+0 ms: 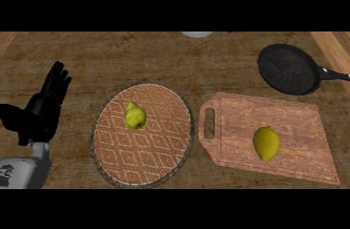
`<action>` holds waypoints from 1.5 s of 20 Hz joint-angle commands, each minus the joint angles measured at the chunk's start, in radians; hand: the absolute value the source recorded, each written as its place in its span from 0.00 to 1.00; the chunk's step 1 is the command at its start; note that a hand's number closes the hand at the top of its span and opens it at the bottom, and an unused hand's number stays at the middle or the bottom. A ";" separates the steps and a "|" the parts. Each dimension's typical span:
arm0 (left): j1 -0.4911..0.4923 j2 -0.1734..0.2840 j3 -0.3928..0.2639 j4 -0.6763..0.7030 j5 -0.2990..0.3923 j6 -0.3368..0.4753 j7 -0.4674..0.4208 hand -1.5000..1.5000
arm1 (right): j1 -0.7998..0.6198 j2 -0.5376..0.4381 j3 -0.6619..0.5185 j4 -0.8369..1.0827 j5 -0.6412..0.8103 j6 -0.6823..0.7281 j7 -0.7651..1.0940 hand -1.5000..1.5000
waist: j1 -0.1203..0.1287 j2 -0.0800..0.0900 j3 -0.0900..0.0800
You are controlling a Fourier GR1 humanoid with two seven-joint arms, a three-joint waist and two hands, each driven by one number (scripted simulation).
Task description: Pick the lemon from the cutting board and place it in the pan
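From my remote station, I see the lemon [266, 143] lying on the cutting board [294, 126], the landmark here. The black pan [288, 68] sits beyond the board. Left of it, a pear [134, 115] rests on a patterned plate [147, 154]. Farther left, the left hand [42, 113] rests, fingers straight and holding nothing, above the bench [171, 61].

One lemon [266, 143], one pear [134, 115], one cutting board [294, 117], one pan [288, 68], one patterned plate [147, 149], one robot hand [42, 110]

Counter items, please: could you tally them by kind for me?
Yellow fruits: 2, lemon and pear
Cutting board: 1
Round woven mat: 1
Black pan: 1
White object at far edge: 1
Total: 6
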 commanded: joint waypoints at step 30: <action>-0.033 -0.100 -0.002 0.047 -0.083 -0.011 -0.018 0.50 | -0.450 0.018 0.572 0.001 0.464 0.128 0.750 0.00 | 0.038 0.003 0.004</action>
